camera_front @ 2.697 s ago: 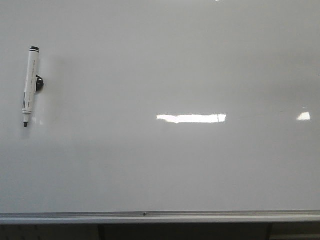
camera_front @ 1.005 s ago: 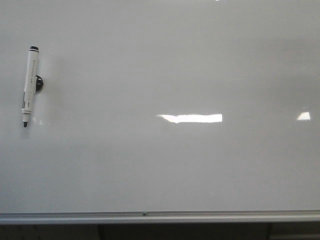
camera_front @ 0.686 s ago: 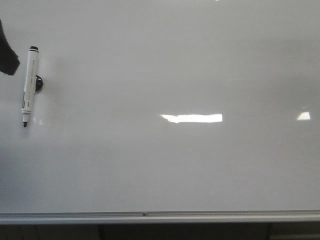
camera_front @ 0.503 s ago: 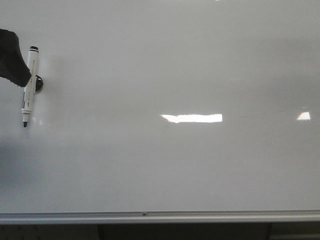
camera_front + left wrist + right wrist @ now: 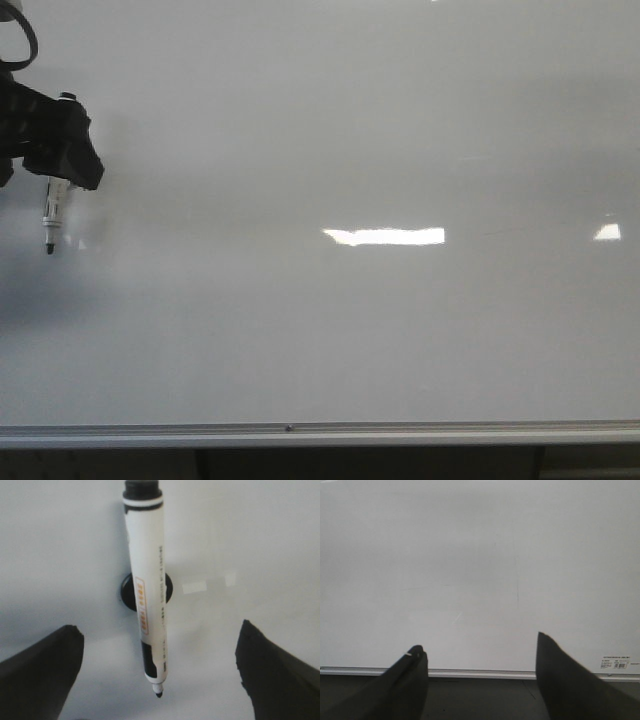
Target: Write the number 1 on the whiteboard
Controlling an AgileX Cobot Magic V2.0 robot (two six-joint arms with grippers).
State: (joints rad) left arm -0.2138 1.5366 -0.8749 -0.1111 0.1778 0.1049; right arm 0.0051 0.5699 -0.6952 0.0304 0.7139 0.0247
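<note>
- Marker [image 5: 146, 595] at board [image 5: 350, 330] 9 o'clock edge, on black magnet [image 5: 127, 591].
- Left gripper [image 5: 157, 675] wide, straddling it.
- Light, stiff, slick barrel; grip mid-body.
- No 1 yet.

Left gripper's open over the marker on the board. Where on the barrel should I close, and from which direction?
Grip the marker mid-barrel, near its black holder, coming straight at the whiteboard; it hangs tip-down, so the left gripper fingers close across its width.
</note>
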